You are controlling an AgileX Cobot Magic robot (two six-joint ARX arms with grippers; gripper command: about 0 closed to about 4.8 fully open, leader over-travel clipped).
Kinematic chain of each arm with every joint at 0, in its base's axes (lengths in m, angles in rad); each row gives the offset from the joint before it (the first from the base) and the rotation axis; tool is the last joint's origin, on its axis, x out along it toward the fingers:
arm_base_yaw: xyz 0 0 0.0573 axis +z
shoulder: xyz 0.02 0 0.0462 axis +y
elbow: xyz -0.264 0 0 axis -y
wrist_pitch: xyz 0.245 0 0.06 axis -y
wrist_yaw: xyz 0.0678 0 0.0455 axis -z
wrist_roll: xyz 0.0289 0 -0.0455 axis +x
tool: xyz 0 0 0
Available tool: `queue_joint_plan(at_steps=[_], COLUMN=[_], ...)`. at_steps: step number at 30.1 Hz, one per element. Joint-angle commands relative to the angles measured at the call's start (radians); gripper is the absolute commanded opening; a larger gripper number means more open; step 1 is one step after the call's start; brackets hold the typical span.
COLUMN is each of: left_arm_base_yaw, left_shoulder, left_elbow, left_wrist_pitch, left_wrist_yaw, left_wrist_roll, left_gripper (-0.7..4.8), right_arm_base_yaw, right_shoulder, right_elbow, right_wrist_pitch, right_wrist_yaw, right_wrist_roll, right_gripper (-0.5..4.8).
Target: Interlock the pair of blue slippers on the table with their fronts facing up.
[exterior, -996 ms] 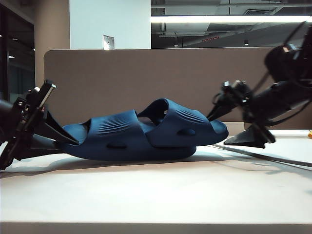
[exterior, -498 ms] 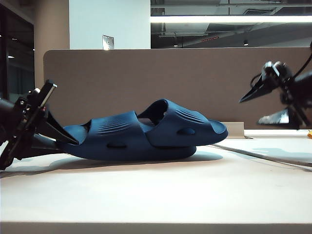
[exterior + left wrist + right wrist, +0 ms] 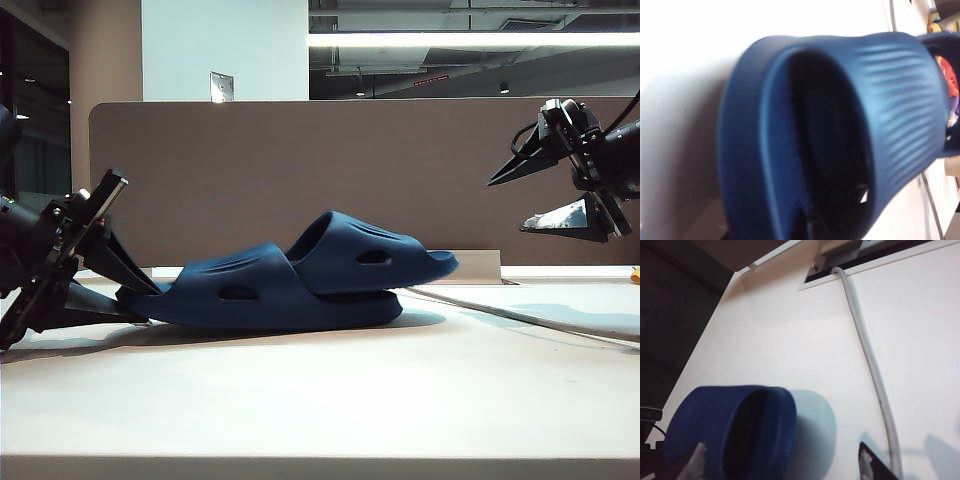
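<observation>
The pair of blue slippers lies on the table (image 3: 320,400) with soles down. The left one (image 3: 235,285) has its heel tucked under the right one (image 3: 370,255), whose toe points right. My left gripper (image 3: 150,307) is at the pair's heel end, open, one finger above and one below the heel rim. The left wrist view is filled by a blurred blue slipper (image 3: 900,100) and its jaws are hidden. My right gripper (image 3: 506,206) hangs open in the air, right of and above the toe. It holds nothing, and a slipper (image 3: 715,425) shows below its fingertips (image 3: 865,460).
A brown divider panel (image 3: 300,170) stands behind the slippers. A pale cable (image 3: 520,318) runs over the table on the right, from a hatch (image 3: 830,265) at the back towards the front (image 3: 870,355).
The slippers have tipped from a tilted pose to lying flat on their soles. The left fingers have spread a little. The right gripper lifted up and away to the right.
</observation>
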State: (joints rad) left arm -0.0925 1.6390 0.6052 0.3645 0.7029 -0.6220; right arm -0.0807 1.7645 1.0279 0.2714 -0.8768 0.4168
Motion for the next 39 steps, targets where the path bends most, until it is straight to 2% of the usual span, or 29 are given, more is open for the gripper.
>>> queue_joint_plan(at_steps=[1, 17, 19, 23, 25, 31, 35, 39], left_arm_base_yaw=[0.000, -0.001, -0.002, -0.002, -0.002, -0.002, -0.002, -0.002], left_shoulder=[0.008, 0.003, -0.003, -0.005, -0.005, -0.005, -0.007, -0.027], left_elbow=[0.008, 0.127, 0.142, 0.165, 0.177, 0.227, 0.286, 0.314], left_wrist_pitch=[-0.062, -0.248, -0.276, -0.315, -0.347, -0.487, -0.597, -0.626], left_wrist_yaw=[-0.016, -0.063, -0.076, -0.085, -0.104, -0.189, -0.256, -0.298], left_wrist_roll=[-0.006, 0.026, 0.046, 0.057, 0.073, 0.157, 0.227, 0.250], left_gripper=[1.26, 1.35, 1.56, 1.63, 1.91, 1.96, 2.41, 2.47], right_arm_base_yaw=[0.001, 0.001, 0.001, 0.001, 0.001, 0.001, 0.001, 0.001], right_shoulder=[-0.006, -0.006, -0.006, -0.006, -0.006, -0.006, -0.006, -0.006], right_elbow=[-0.008, -0.026, -0.026, -0.026, -0.026, -0.026, -0.026, -0.026], right_wrist_pitch=[0.009, 0.009, 0.009, 0.009, 0.009, 0.008, 0.008, 0.001], right_wrist_yaw=[-0.009, -0.014, -0.013, -0.013, -0.013, -0.013, -0.013, -0.012], right_wrist_roll=[-0.007, -0.021, -0.022, -0.022, -0.022, -0.022, -0.022, -0.022], right_gripper=[3.86, 3.66, 3.66, 3.66, 3.66, 3.66, 3.66, 3.67])
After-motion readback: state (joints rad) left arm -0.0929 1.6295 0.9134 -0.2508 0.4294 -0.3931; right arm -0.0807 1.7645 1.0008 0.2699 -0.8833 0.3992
